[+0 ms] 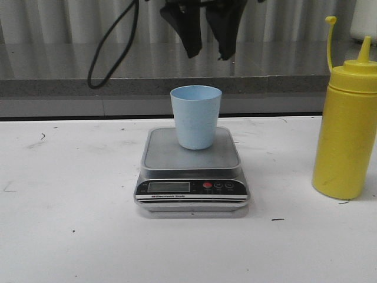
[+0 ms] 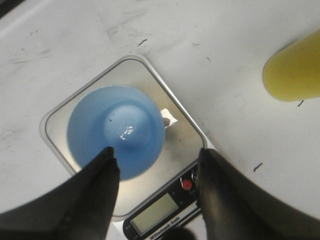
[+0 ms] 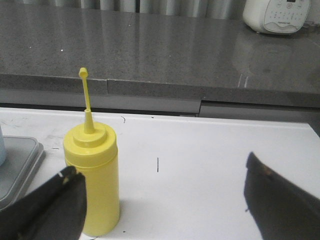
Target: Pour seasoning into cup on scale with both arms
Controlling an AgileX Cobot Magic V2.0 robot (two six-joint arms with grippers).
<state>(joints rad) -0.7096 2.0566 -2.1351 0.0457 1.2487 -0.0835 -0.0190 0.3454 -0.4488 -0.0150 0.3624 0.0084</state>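
**Blue cup on the scale, yellow bottle off to the right**

Black left gripper (image 1: pixel 206 32) hanging high above the scale (image 1: pixel 193 171), only its two fingers in the front view, the rest cut off by the top edge. Fingers spread wide apart in the left wrist view (image 2: pixel 155 165), holding nothing, poised over the cup's (image 2: pixel 116 131) open mouth. Looping black cable (image 1: pixel 112 44) dangling to the left of it, upper end out of frame.

Near the middle of the white table (image 1: pixel 70 236), closer to its back edge: silver-grey scale with black front panel, red button (image 1: pixel 207 184) and pale display (image 1: pixel 168 186), digits too faint to read. Light blue cup (image 1: pixel 196 117) upright on the platform, toward its rear. Small specks on the cup's inner bottom, seen from the wrist camera; contents otherwise hard to judge. Small white scrap (image 2: pixel 169 119) on the platform just beside the cup, nature unclear.

Toward the right edge of the table: yellow seasoning bottle (image 1: pixel 346 132) upright, well apart from the scale, its right side clipped by the frame. Cap strap standing up above the nozzle, cap off. Only a blurred yellow patch of the bottle in the left wrist view (image 2: pixel 295 70).

Right gripper (image 3: pixel 160 200) absent from the front view; in its own wrist view, fingers wide apart, nothing between them, bottle (image 3: pixel 92 182) just beside one finger, contact not clear. White appliance (image 3: pixel 277 15) on the dark counter behind, cut off at the top.
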